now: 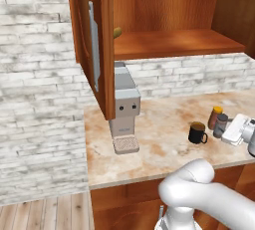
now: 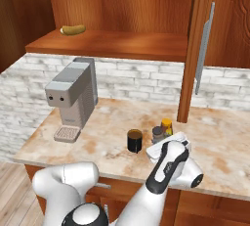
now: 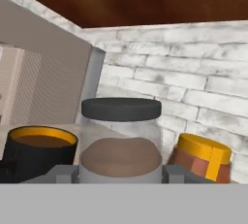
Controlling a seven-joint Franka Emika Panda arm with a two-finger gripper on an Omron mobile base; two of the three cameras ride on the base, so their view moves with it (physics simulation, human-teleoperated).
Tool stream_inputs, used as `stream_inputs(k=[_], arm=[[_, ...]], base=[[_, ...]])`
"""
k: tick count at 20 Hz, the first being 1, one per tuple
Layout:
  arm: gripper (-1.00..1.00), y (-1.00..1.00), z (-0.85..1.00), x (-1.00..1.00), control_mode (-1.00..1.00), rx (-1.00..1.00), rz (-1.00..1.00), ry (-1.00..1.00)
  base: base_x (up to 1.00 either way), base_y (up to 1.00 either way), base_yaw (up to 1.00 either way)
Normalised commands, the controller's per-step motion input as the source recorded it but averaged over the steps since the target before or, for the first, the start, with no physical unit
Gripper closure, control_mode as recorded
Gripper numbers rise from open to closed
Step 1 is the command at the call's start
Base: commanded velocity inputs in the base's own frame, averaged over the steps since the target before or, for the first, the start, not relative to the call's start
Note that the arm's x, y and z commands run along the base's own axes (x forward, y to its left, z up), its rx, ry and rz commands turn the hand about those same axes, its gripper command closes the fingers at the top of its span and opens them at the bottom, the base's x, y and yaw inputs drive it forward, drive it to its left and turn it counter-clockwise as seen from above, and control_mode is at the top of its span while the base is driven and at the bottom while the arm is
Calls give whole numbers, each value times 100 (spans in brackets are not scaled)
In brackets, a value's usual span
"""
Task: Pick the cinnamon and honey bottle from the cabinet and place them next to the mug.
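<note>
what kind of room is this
A rendered kitchen, most likely: a marble-look counter along a white brick wall, a grey coffee machine standing on it, an open wooden wall cabinet above, and a black mug of brown drink.

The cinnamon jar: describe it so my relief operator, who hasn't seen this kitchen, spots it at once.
On the marble counter, right of the grey coffee machine, stands a black mug. The cinnamon is just right of it: a slim grey jar with a dark cap, unlike the amber, yellow-topped honey bottle behind.
</note>
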Motion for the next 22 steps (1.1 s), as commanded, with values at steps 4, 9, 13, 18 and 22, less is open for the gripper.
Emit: stream_inputs(k=[4,9,13,18,22], arm=[[100,-3,-37,23,-100,0,0,0],[100,0,-36,35,-100,0,0,0],[100,0,-31,23,-100,0,0,0],[100,-1,-22,0,-100,0,0,0],[-100,-1,-26,0,-100,0,0,0]], base=[[0,0,0],[0,0,0],[0,0,0],[0,0,0],[0,0,0]])
